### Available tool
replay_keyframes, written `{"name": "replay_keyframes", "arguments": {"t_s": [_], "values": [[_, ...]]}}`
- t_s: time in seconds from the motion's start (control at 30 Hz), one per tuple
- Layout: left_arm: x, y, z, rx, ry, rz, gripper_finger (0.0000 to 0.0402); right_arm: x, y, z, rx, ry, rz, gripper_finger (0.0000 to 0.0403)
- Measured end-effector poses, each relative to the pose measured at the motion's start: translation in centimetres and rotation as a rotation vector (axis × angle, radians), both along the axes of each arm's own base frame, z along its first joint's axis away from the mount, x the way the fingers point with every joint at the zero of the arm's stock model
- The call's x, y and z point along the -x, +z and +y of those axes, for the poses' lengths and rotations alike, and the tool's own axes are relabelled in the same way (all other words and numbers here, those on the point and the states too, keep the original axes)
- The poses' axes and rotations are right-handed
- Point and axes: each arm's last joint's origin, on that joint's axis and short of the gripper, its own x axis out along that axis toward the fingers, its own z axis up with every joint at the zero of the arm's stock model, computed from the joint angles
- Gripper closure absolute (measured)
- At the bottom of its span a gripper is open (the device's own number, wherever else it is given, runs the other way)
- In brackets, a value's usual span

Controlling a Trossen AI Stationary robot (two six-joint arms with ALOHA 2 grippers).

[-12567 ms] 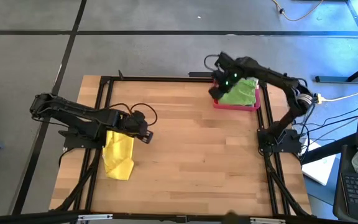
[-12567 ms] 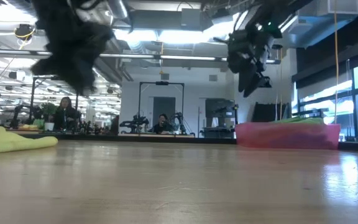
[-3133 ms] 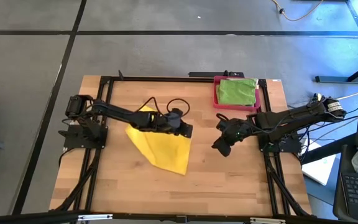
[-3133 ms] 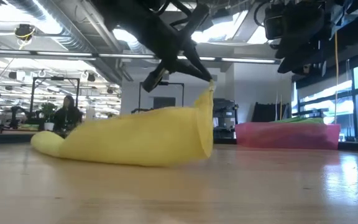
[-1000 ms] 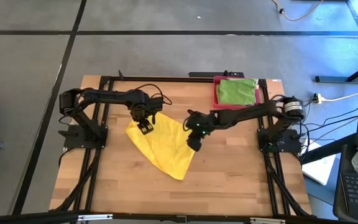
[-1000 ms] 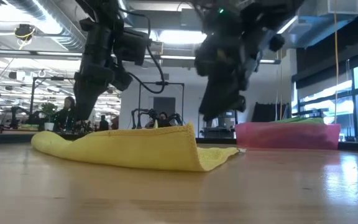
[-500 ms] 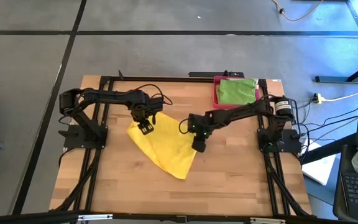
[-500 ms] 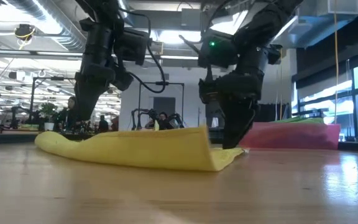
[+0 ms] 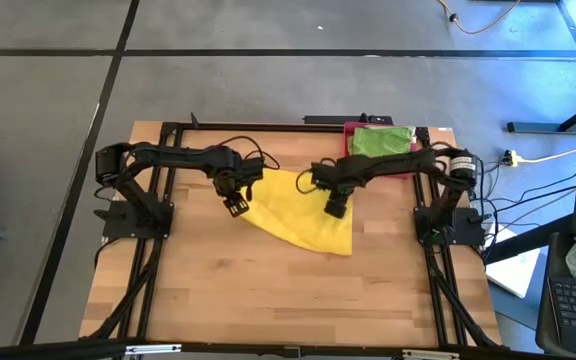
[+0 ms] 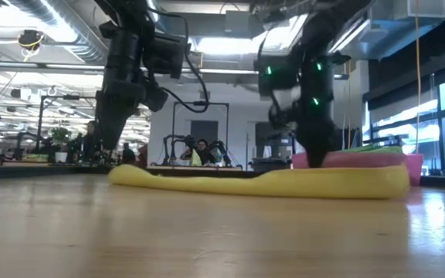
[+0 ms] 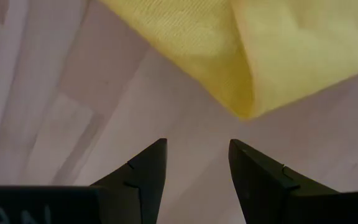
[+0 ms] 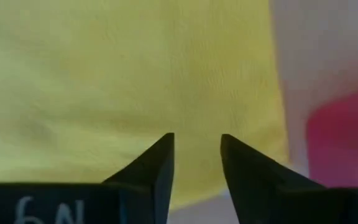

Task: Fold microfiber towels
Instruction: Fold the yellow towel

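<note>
We see 1 yellow towel (image 9: 303,213) spread flat on the table (image 9: 268,290), between the 2 grippers; the left gripper (image 9: 236,206) hangs just off the towel's left corner, its fingers (image 11: 143,171) apart and empty, the cloth's folded tip just ahead of them; the right gripper (image 9: 335,208) sits over the towel's right part, fingers (image 12: 157,158) apart, nothing clamped between them; behind that gripper a green towel (image 9: 378,141) lies in the pink tray (image 9: 388,172).
</note>
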Motion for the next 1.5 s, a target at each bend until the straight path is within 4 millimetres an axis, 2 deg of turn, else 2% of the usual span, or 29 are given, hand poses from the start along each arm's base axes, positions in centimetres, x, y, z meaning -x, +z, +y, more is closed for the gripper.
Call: {"name": "replay_keyframes", "arguments": {"t_s": [0.1, 0.27, 0.37, 0.47, 0.57, 0.77, 0.97, 1.17, 1.27, 1.5], "values": [[-0.3, 0.0, 0.2, -0.011, -0.006, -0.035, 0.0237, -0.2, 2.2, 0.0, -0.12, -0.022, -0.14, 0.027], [-1.5, 0.1, 0.6, -0.032, -0.077, -0.167, 0.0237, -1.0, 4.3, 1.0, -0.396, 0.022, -0.362, 0.027], [-2.3, 0.3, 1.0, -0.026, -0.116, -0.264, 0.0237, -0.9, 4.9, 1.6, -0.45, -0.009, -0.383, 0.027], [-2.1, -0.5, 2.5, -0.016, 0.003, -0.237, 0.0237, -0.6, 5.8, 2.4, -0.46, -0.006, -0.396, 0.027], [-1.8, -1.3, 4.3, 0.092, 0.084, -0.271, 0.0237, -0.5, 6.4, 3.6, -0.46, 0.036, -0.406, 0.0269], [-2.4, -0.9, 4.8, 0.141, -0.198, -0.403, 0.0237, -0.2, 7.4, 5.1, -0.426, 0.134, -0.423, 0.0269], [-2.3, -1.3, 5.2, 0.134, -0.286, -0.401, 0.0237, -0.2, 7.6, 5.9, -0.438, 0.111, -0.417, 0.0269], [-2.3, -1.2, 5.3, 0.087, -0.459, -0.407, 0.0237, -0.2, 7.6, 6.8, -0.432, 0.091, -0.41, 0.0269], [-2.1, -1.6, 5.5, 0.05, -0.484, -0.385, 0.0237, -0.2, 7.5, 7.3, -0.406, 0.064, -0.407, 0.0269], [-1.4, -2.7, 5.2, 0.08, -0.479, -0.37, 0.0237, -0.6, 7.7, 8.8, -0.342, 0.02, -0.45, 0.0269]]}}
